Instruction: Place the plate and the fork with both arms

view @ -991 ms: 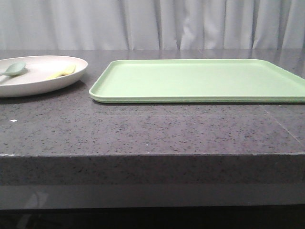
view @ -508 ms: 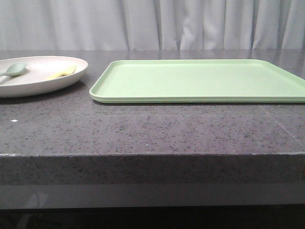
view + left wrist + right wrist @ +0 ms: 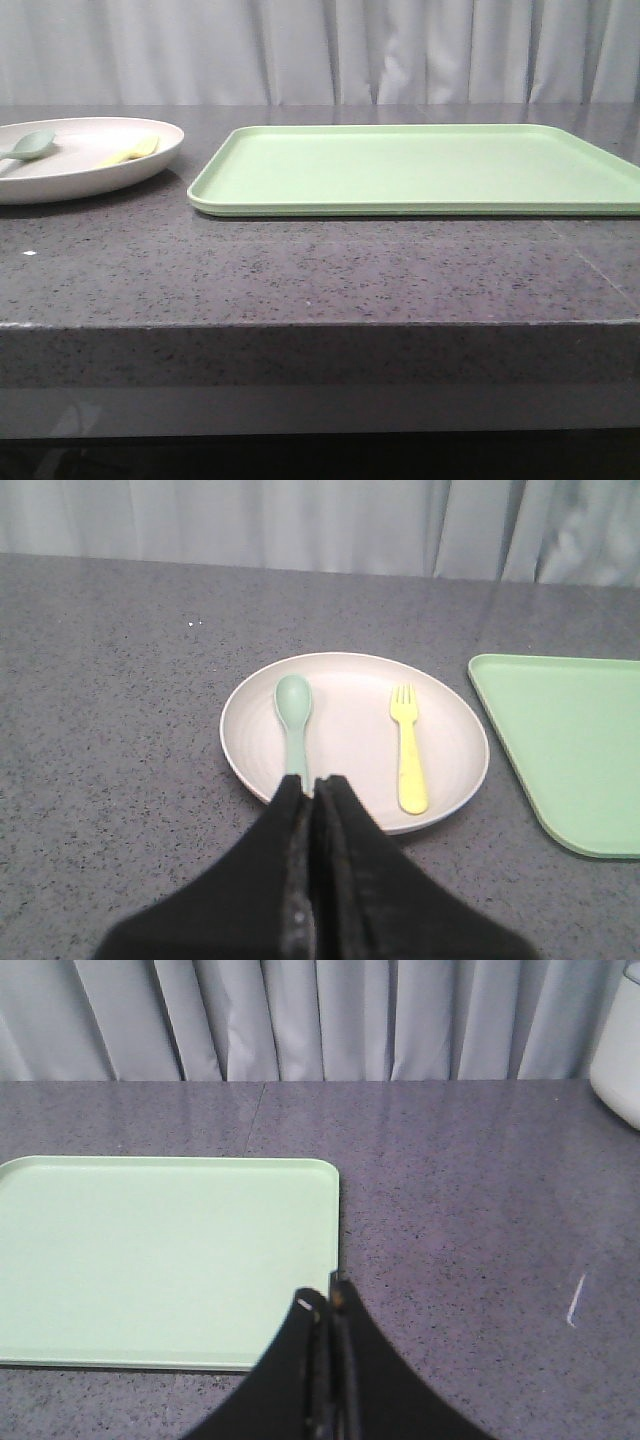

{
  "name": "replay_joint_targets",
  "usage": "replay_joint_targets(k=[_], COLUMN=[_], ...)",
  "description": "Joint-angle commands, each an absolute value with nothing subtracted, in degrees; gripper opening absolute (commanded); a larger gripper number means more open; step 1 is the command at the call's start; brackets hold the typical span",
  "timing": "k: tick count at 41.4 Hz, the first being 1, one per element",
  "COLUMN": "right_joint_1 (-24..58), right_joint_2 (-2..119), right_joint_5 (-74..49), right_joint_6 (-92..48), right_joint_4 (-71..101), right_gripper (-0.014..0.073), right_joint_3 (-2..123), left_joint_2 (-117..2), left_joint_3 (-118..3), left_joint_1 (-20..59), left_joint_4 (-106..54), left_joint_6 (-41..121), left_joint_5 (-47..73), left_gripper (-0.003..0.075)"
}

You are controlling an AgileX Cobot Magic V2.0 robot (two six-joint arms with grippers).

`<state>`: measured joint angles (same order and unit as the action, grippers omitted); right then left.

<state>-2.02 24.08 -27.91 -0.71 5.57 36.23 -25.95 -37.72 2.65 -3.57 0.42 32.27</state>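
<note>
Plate (image 3: 75,165) sits at the far left of the front view on the dark speckled countertop (image 3: 320,270), its near rim close to but apart from the left edge of the light-green tray (image 3: 420,170), which fills the centre and right of the frame and carries nothing. Fork (image 3: 408,755), bright yellow, lies inside the plate on its right half in the left wrist view, tines pointing to the upper part of the frame; a pale grey-green spoon (image 3: 293,720) lies on the left half, roughly parallel, not touching the fork. Left gripper (image 3: 315,785) shows at the lower centre of its view, black fingers pressed together with nothing between them, hovering over the plate's near rim by the spoon handle. Right gripper (image 3: 330,1305) likewise closed and empty, lower centre of its view, above the tray's near right corner. Neither arm appears in the front view. Judgement: plate looks light, stiff, matte plastic, probably not fragile but shallow, so tilting would slide the cutlery; best taken by pinching the raised rim and kept level. Fork is small, thin, smooth; likely grasped across the handle mid-length, fingers opened first. Nothing placed on the tray yet.
</note>
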Motion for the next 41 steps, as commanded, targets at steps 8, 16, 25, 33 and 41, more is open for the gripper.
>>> replay_joint_targets(k=[8, 16, 25, 33, 41], right_joint_1=[-2.25, -2.25, -1.37, -1.37, 0.99], right_joint_2=[24.95, 24.95, 24.95, 24.95, 24.95], right_joint_5=[-24.39, -25.70, -24.61, -24.61, -24.61], right_joint_6=[-0.80, -1.23, -2.30, -2.30, -2.30], right_joint_4=[4.95, 2.29, 2.09, 2.09, 2.09], right_gripper=[-0.0102, 0.0217, 0.0365, 0.0365, 0.0365], right_joint_3=[38.18, 38.18, 38.18, 38.18, 38.18], left_joint_2=[-26.67, -26.67, -26.67, -26.67, -26.67], left_joint_3=[-39.68, -39.68, -39.68, -39.68, -39.68], left_joint_1=[3.17, 3.17, 3.17, 3.17, 3.17], left_joint_4=[-4.29, -3.86, -3.29, -3.29, -3.40], left_joint_6=[0.51, 0.51, 0.51, 0.51, 0.51], left_joint_5=[27.29, 27.12, 27.12, 27.12, 27.12], left_gripper=[-0.0013, 0.0311, 0.0512, 0.0512, 0.0512])
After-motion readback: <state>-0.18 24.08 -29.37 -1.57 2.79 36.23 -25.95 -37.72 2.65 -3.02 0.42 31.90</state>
